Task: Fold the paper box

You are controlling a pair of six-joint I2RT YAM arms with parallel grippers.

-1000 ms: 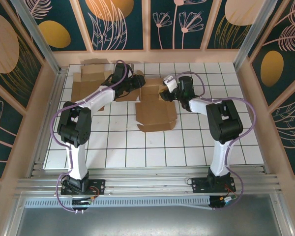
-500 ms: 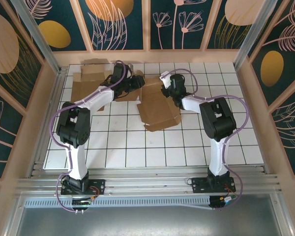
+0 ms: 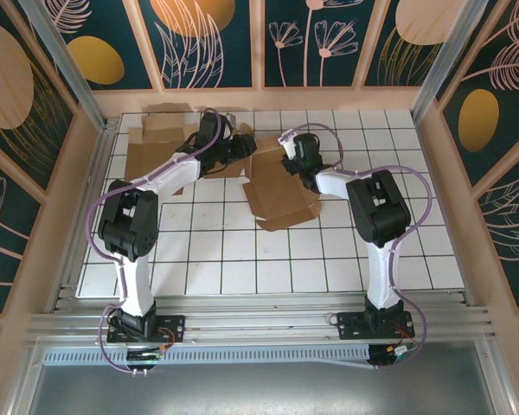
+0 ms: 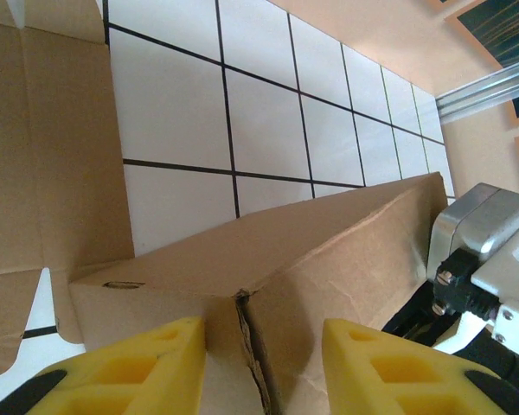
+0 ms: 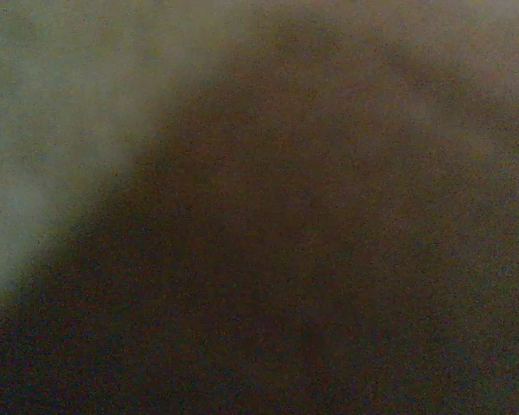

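From the top camera I see the paper box (image 3: 277, 194) lying partly opened on the tiled bench (image 3: 329, 259), a little toward 12 o'clock from the middle, with its flaps spread and its body skewed. The left gripper (image 3: 245, 145) sits at the box's 11 o'clock corner and the right gripper (image 3: 291, 162) at its 1 o'clock edge, both right against the cardboard. At this angle I cannot tell whether the right gripper is clenched or released. A flat cardboard sheet (image 3: 151, 147) lies at the bench's 10 o'clock corner, under the left arm. On the left wrist camera the yellow fingers (image 4: 138, 363) stand apart at 6 o'clock, straddling a raised ridge of the box where two panels meet at a rough seam. The cardboard runs between them, but I cannot tell whether they pinch it. A grey metal housing (image 4: 484, 233) of the right arm sits at 3 o'clock, just beside the ridge's far end, and the flat sheet shows at 9 o'clock. The right wrist camera gives me a dark brown blur, paler toward 10 o'clock, and I cannot make out what it is.
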